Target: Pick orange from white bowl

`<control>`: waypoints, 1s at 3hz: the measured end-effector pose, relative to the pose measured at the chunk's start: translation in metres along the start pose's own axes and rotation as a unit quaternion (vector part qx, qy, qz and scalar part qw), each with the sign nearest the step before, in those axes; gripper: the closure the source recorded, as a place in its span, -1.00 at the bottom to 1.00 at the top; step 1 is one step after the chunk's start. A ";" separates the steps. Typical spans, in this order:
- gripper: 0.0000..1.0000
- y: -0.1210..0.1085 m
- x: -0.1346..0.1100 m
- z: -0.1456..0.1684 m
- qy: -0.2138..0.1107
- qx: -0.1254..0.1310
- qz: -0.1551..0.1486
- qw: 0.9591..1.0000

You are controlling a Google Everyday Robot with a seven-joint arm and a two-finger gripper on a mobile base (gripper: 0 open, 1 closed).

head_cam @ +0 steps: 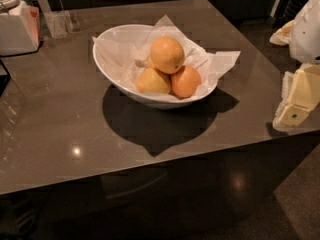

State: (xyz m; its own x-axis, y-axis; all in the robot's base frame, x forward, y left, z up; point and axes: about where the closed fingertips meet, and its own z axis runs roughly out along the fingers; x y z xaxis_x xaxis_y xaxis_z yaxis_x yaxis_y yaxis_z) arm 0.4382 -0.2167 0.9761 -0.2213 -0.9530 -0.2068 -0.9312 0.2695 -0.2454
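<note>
The white bowl [106, 64] stands near the middle of the dark table, lined with crumpled white paper [220, 63]. The orange [167, 54], the largest fruit, pale yellow-orange with a small dark dot, rests on top of the pile. A smaller yellowish fruit [153, 81] and a deeper reddish-orange fruit [185, 81] lie under it at the front. My gripper [298, 100] is at the right edge of the view, well to the right of the bowl and over the table's right side, holding nothing that I can see.
A white boxy container [17, 26] and a clear plastic holder [57, 23] stand at the table's back left corner. The glossy brown table [60, 119] ends at a front edge low in view, with dark floor beyond it.
</note>
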 end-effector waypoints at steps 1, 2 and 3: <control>-1.00 -0.001 -0.002 -0.002 -0.006 0.004 -0.004 1.000; -1.00 -0.016 -0.011 0.002 -0.033 -0.002 -0.023 0.999; -1.00 -0.043 -0.029 0.013 -0.073 -0.018 -0.050 0.996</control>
State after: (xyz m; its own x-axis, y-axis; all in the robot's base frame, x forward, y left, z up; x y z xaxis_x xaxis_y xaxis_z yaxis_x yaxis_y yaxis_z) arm 0.4883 -0.1983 0.9802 -0.0841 -0.9440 -0.3192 -0.9567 0.1660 -0.2390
